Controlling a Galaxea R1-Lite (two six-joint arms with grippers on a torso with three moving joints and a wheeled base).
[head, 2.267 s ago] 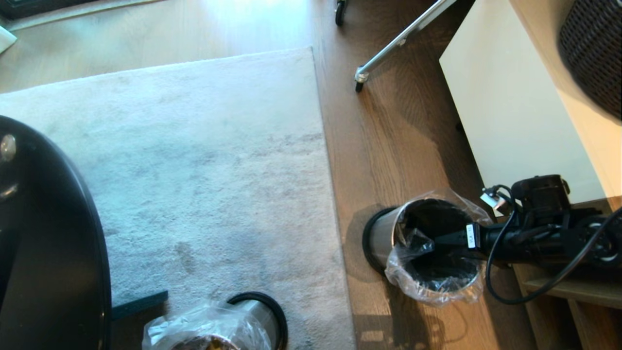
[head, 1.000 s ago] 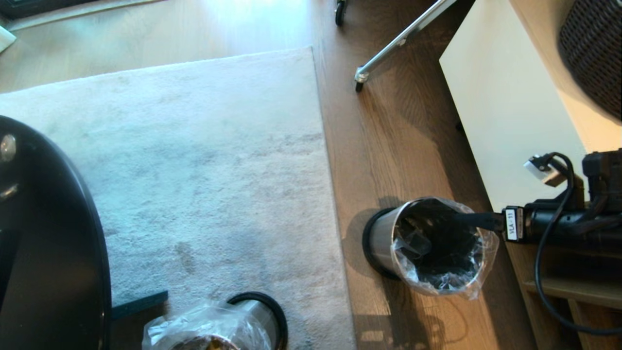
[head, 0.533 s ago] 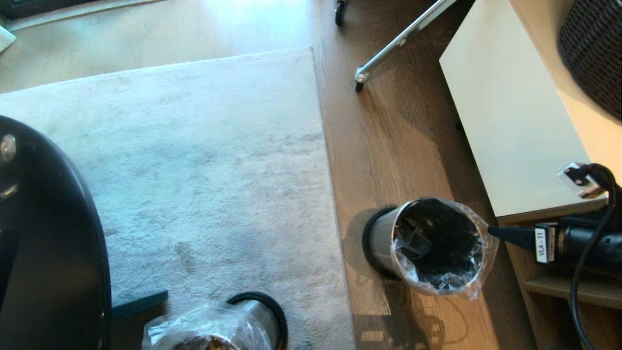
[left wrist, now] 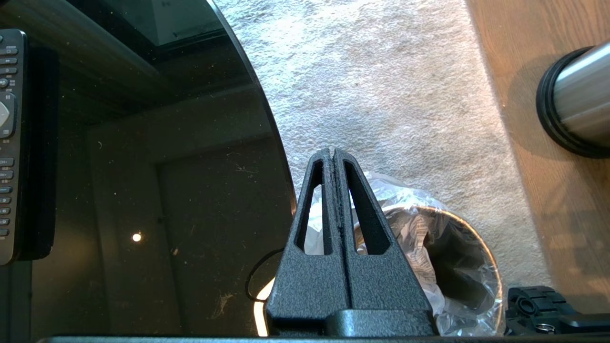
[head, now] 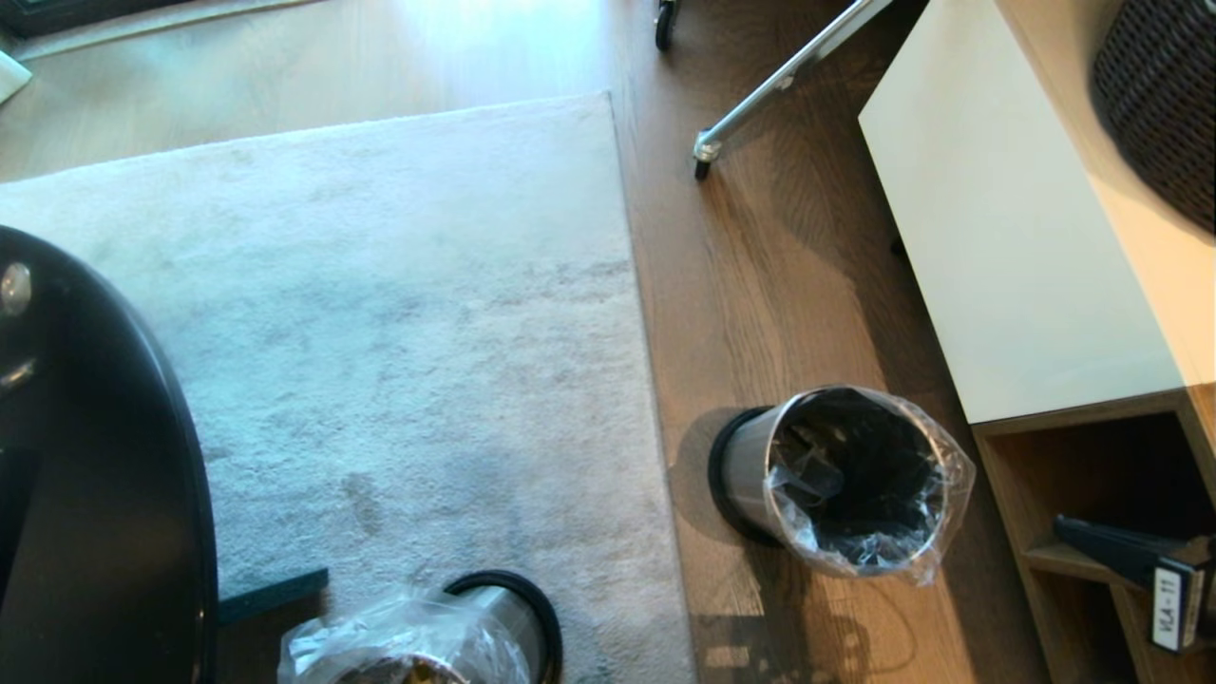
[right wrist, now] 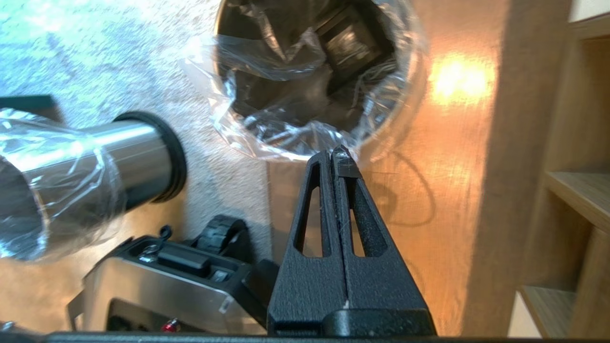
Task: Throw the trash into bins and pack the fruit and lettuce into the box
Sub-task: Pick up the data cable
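Note:
One steel bin (head: 836, 480) with a clear liner stands on the wood floor, its mouth dark inside. A second bin (head: 446, 632) sits at the rug's near edge. My right gripper (head: 1062, 523) is shut and empty, off to the right of the first bin, in front of a wooden shelf. In the right wrist view that gripper (right wrist: 336, 153) points at the bin's (right wrist: 314, 71) rim from just outside it. My left gripper (left wrist: 332, 152) is parked, shut and empty, above the second bin (left wrist: 457, 267). There is trash in the bins, but no fruit, lettuce or box is in view.
A black glass table (head: 95, 475) fills the left, with a remote (left wrist: 7, 143) on it. A white cabinet (head: 997, 237), a wooden shelf unit (head: 1092, 456) and a dark woven basket (head: 1159, 95) stand at the right. A metal stand leg (head: 760, 95) crosses the far floor.
My right gripper has pulled back out of the right bin's mouth toward the lower right, to the shelf, and its jaws have come together. The bin's liner has sprung back.

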